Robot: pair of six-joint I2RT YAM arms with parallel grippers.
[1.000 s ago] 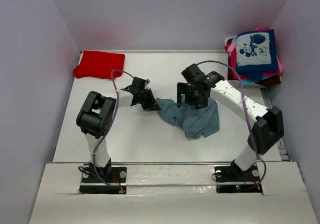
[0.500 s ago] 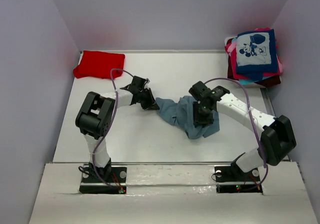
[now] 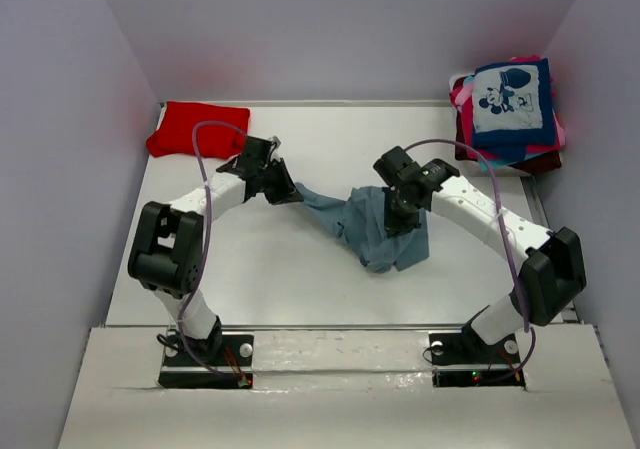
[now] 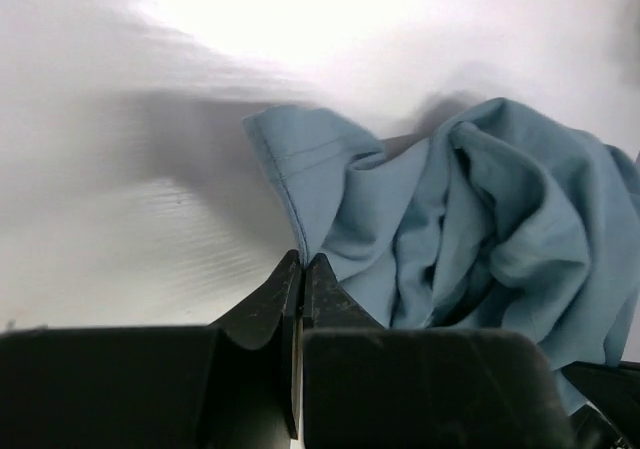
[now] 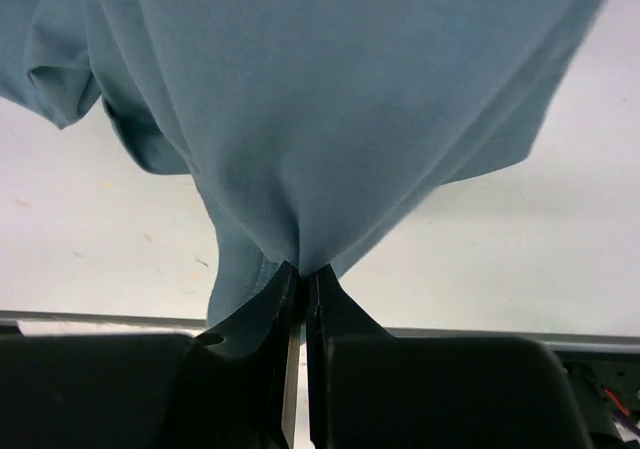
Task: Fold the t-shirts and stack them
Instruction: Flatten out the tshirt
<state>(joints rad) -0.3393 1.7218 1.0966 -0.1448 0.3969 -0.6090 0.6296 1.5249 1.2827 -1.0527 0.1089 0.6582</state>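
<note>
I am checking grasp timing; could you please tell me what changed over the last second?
The right gripper, open a second ago, came down on the grey-blue t-shirt and shut on a fold of it. The left gripper, shut on the shirt's edge throughout, drew it toward the far left, stretching the cloth. The red t-shirt and the stack of folded shirts stayed put.

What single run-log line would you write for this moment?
left gripper: shut on grey-blue t-shirt | right gripper: shut on it | red t-shirt: folded, far-left corner | stack: far-right corner
</note>
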